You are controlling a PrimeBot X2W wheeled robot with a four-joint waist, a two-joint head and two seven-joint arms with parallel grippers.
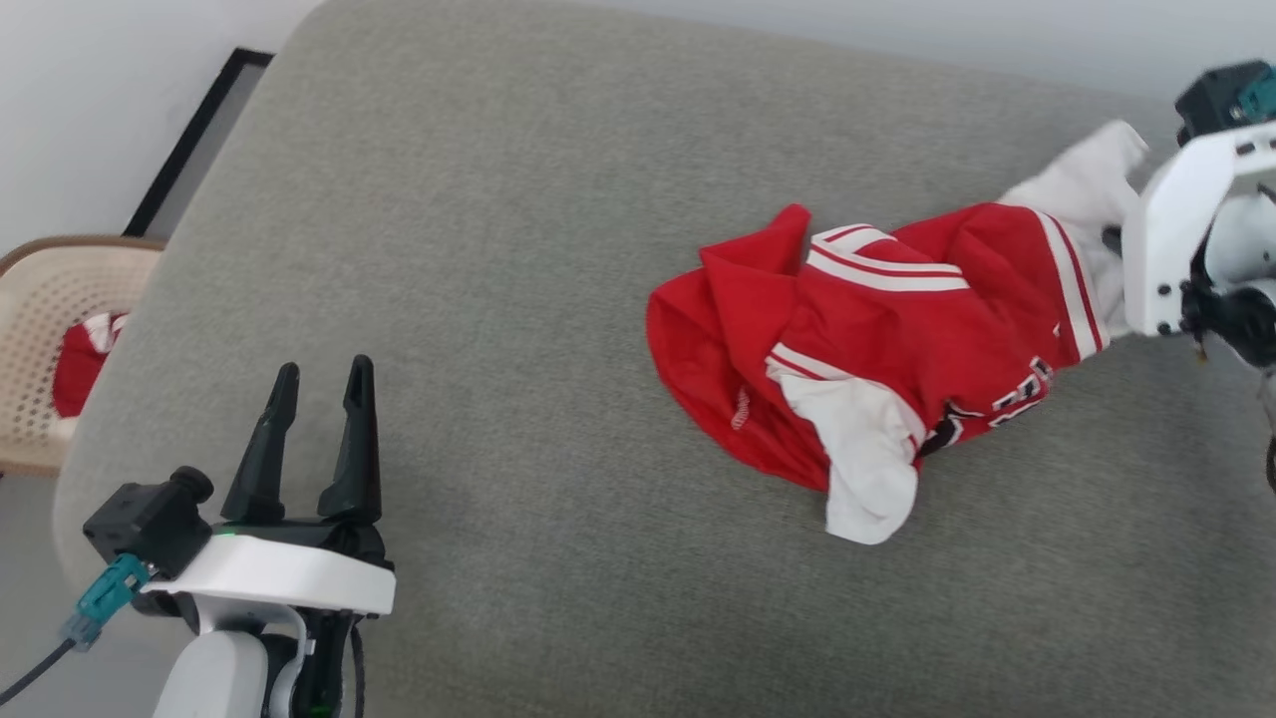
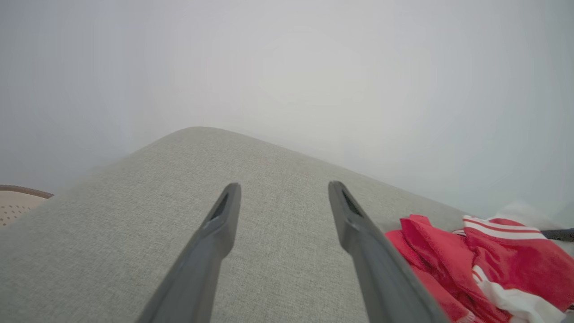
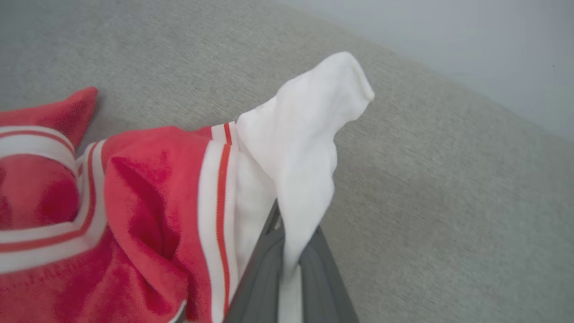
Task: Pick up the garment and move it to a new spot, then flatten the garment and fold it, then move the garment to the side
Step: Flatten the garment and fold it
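The garment [image 1: 877,349], a red jersey T-shirt with white sleeves and striped trim, lies crumpled on the grey cushion [image 1: 518,299] at the right. My right gripper [image 3: 287,251] is shut on its white sleeve [image 3: 309,148], the cloth pinched between the two dark fingers and rising above them. In the head view the right arm's white wrist [image 1: 1181,239] sits at the garment's far right end, fingers hidden behind the cloth. My left gripper [image 1: 319,384] hovers open over bare cushion at the lower left, well apart from the garment [image 2: 484,264], with nothing between its fingers.
A beige perforated basket [image 1: 45,339] stands off the cushion's left edge with a red-and-white cloth [image 1: 85,359] in it. A dark-framed panel [image 1: 194,140] leans by the wall at the back left. Wide bare cushion lies between the left gripper and the garment.
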